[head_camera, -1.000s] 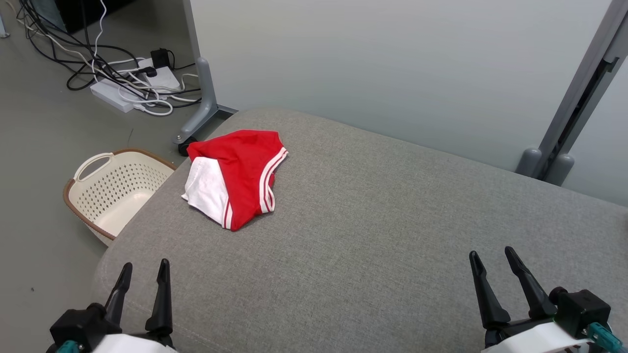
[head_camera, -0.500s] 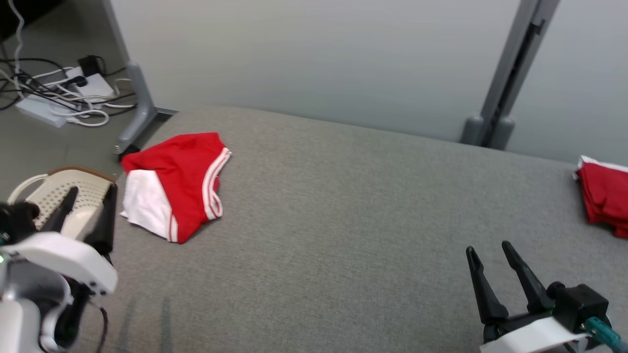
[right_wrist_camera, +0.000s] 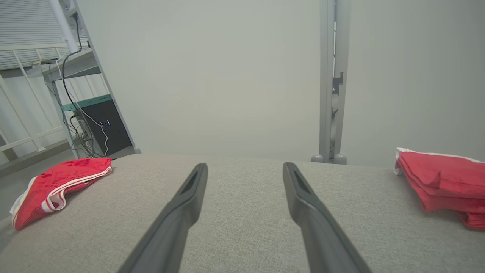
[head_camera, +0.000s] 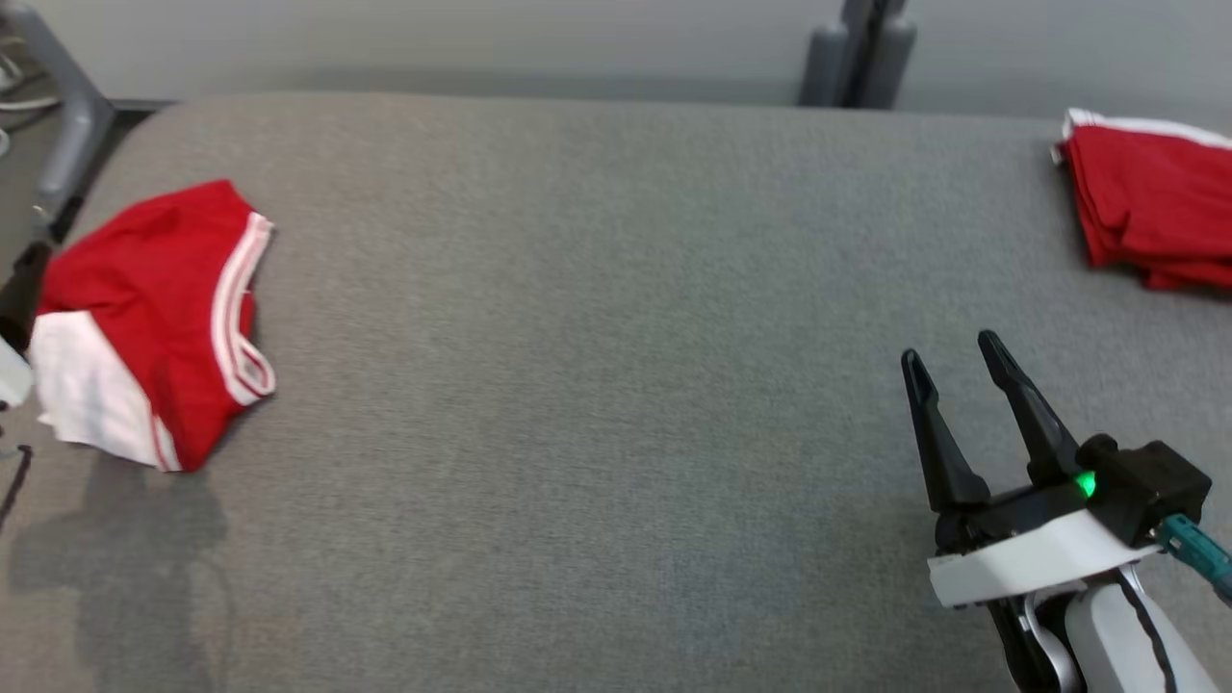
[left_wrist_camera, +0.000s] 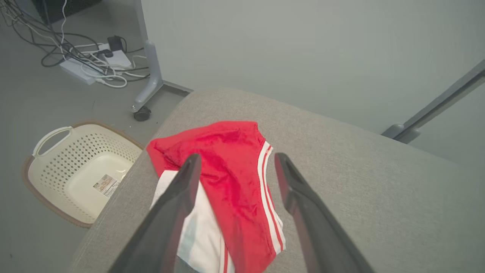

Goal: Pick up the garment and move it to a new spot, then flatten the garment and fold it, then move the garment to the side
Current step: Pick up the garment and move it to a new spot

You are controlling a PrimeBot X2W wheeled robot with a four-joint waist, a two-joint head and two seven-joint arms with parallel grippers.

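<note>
A red garment with white trim and a white panel (head_camera: 154, 318) lies loosely bunched near the left end of the grey padded surface (head_camera: 577, 404). In the left wrist view my left gripper (left_wrist_camera: 238, 157) hangs open above the garment (left_wrist_camera: 231, 182), fingers apart and holding nothing. A dark and white part of my left arm (head_camera: 12, 366) shows at the left edge of the head view, beside the garment. My right gripper (head_camera: 948, 348) stands open and holds nothing over the bare surface at the lower right, seen as well in the right wrist view (right_wrist_camera: 244, 165).
A stack of folded red garments (head_camera: 1145, 207) rests at the surface's far right end. A cream laundry basket (left_wrist_camera: 75, 170) stands on the floor left of the surface. Cables and power strips (left_wrist_camera: 94, 64) lie near a partition foot (left_wrist_camera: 146, 91). A grey post (head_camera: 857, 48) stands behind.
The head camera has swung right and downward, bringing the red stack into view. My left arm rose from the lower left toward the garment. Both grippers stayed open and the garment lies where it was.
</note>
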